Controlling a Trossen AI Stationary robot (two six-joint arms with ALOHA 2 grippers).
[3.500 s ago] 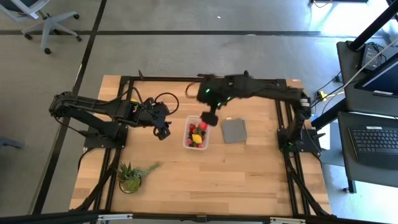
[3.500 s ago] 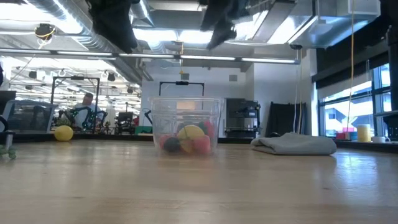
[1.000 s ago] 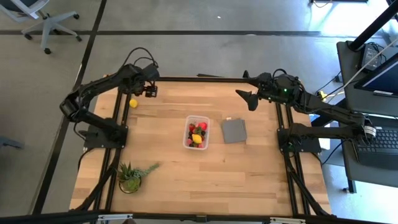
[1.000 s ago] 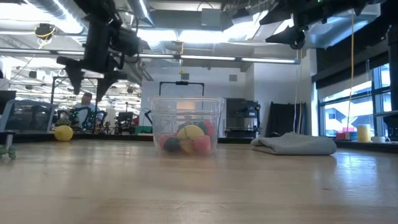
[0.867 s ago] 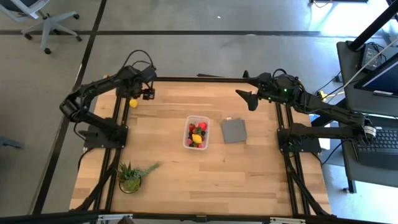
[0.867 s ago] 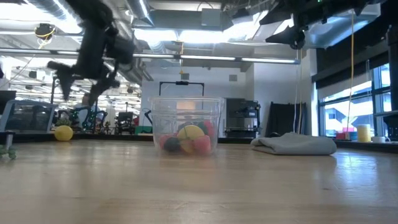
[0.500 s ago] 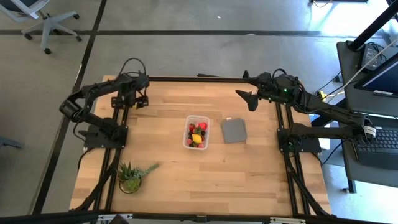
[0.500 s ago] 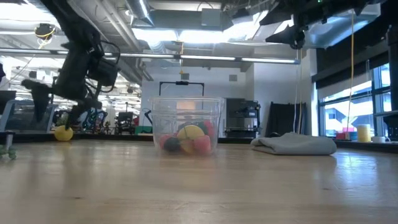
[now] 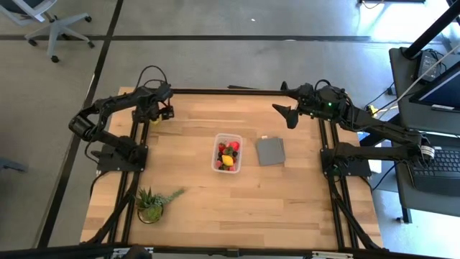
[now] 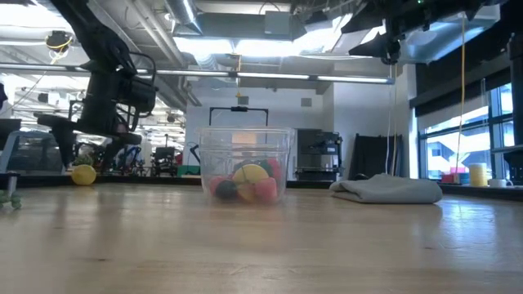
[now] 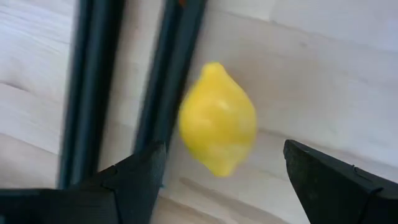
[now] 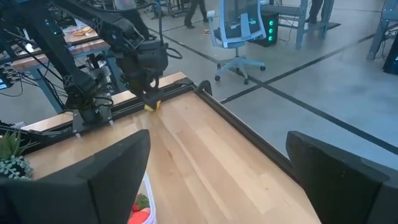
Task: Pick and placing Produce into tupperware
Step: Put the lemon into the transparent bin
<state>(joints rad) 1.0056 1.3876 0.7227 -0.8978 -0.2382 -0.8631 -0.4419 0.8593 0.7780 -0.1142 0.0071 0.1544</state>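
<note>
The yellow lemon (image 11: 217, 118) lies on the wood at the table's far left corner, close beside a black frame rail (image 11: 93, 93); it also shows in the low view (image 10: 82, 174). My left gripper (image 11: 224, 186) hangs open just above it, one finger on each side, touching nothing (image 10: 84, 157). The clear tupperware (image 9: 228, 153) stands mid-table with red, dark and yellow pieces inside (image 10: 245, 181). My right gripper (image 9: 287, 115) waits open, raised over the far right edge.
A flat grey square piece (image 9: 270, 151) lies right of the tub. The green spiky potted plant (image 9: 151, 205) stands near the near-left corner. Black frame rails run along the table's left and right edges. Bare wood lies between the lemon and the tub.
My left gripper has swung toward the table's far left corner and come down until its open fingers straddle the lemon. The lemon and the tub have stayed where they were; my right arm has risen and drawn back toward the far right edge.
</note>
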